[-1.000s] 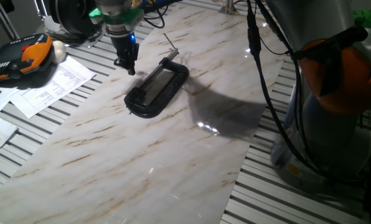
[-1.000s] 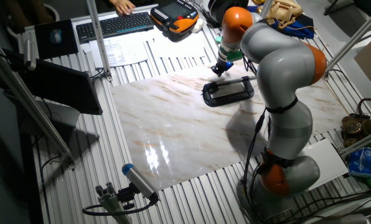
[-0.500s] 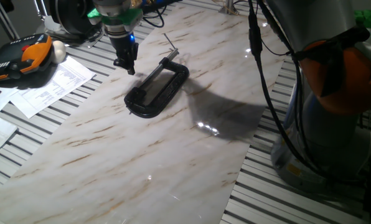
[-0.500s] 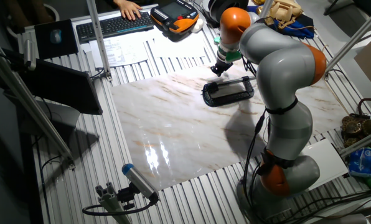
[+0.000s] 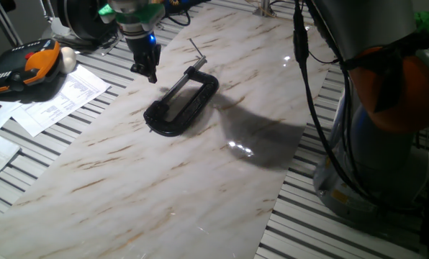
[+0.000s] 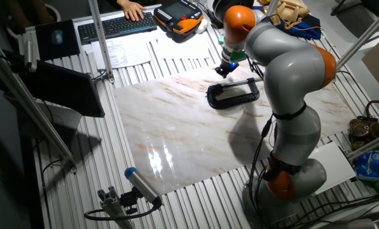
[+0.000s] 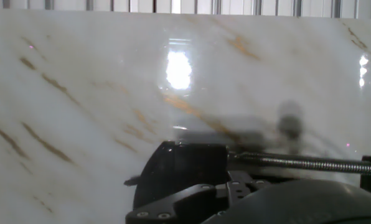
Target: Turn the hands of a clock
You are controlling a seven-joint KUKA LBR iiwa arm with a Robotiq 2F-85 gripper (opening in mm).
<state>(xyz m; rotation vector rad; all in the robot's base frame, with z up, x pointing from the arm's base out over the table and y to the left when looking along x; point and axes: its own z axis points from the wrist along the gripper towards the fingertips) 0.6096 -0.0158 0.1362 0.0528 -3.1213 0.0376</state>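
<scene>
A black C-clamp (image 5: 182, 106) lies flat on the marble slab (image 5: 128, 187), its silver screw rod (image 5: 194, 50) pointing to the back. It also shows in the other fixed view (image 6: 233, 94) and low in the hand view (image 7: 185, 167), where the rod (image 7: 304, 163) runs right. A thin dark pin (image 7: 131, 182) sticks out left of the clamp's rounded end; I cannot make it out in the fixed views. My gripper (image 5: 147, 72) hangs just left of the clamp, a little above the slab, fingers together and empty. It also shows in the other fixed view (image 6: 222, 69).
An orange-black pendant (image 5: 29, 66) and papers (image 5: 56, 97) lie left of the slab on the slatted table. A keyboard (image 6: 116, 24) with a person's hand (image 6: 133, 9) on it is at the back. My arm's base (image 5: 387, 137) stands to the right.
My gripper has risen a little and drifted slightly away from the clamp. The clamp has not moved.
</scene>
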